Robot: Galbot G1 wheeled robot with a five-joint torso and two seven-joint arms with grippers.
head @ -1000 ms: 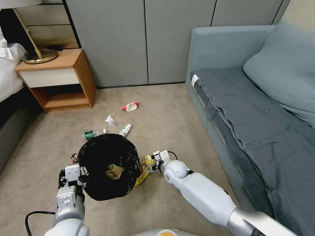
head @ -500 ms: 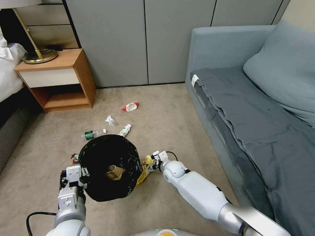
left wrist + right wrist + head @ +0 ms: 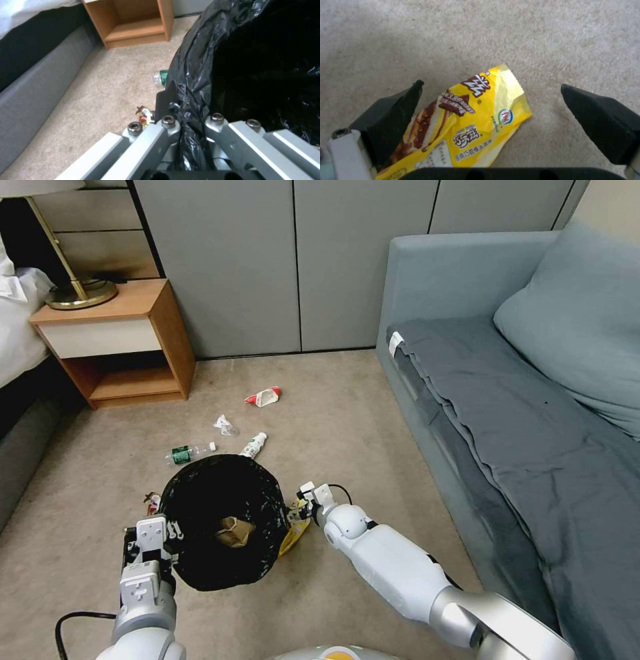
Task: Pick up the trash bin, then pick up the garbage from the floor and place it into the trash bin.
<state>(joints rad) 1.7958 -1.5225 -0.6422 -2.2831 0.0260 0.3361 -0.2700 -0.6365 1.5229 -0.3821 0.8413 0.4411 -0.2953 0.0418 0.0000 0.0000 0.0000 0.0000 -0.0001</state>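
1. My left hand [image 3: 155,533], lower left of the frame, grips the trash bin [image 3: 223,520] rim.
2. My right hand [image 3: 493,120] is wide open; the yellow wrapper [image 3: 466,125] lies on the carpet beside the bin.
3. Next, I think: lift it over the rim.

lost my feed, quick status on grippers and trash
Left gripper clamped on trash bin rim. Right gripper open, yellow wrapper between fingers, beside bin. Nothing blocking.
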